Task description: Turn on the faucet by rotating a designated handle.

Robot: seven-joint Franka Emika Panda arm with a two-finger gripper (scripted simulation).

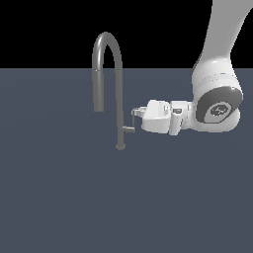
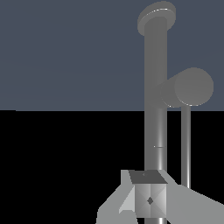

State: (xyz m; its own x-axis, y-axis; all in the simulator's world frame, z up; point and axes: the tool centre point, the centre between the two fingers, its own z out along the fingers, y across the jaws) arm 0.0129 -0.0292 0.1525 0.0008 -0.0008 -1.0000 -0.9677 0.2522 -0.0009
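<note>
The faucet (image 1: 120,94) is a tall grey gooseneck tap with its small round base (image 1: 120,146) on the dark surface. In the wrist view its stem (image 2: 156,109) runs straight ahead of the fingers. The handle (image 1: 131,126) is a thin L-shaped lever: a short stub low on the stem with a slim rod rising from it. In the wrist view the handle (image 2: 186,94) sits beside the stem. My gripper (image 1: 135,113) is level with the rod's upper end, on the exterior view's right. Its fingertips (image 2: 150,197) look pressed together and hold nothing; the rod lies beside them, not between.
The faucet stands on a flat dark blue-grey surface (image 1: 59,197). My white arm (image 1: 217,94) comes in from the exterior view's upper right. The spout's open end (image 1: 98,106) hangs on the exterior view's left of the stem.
</note>
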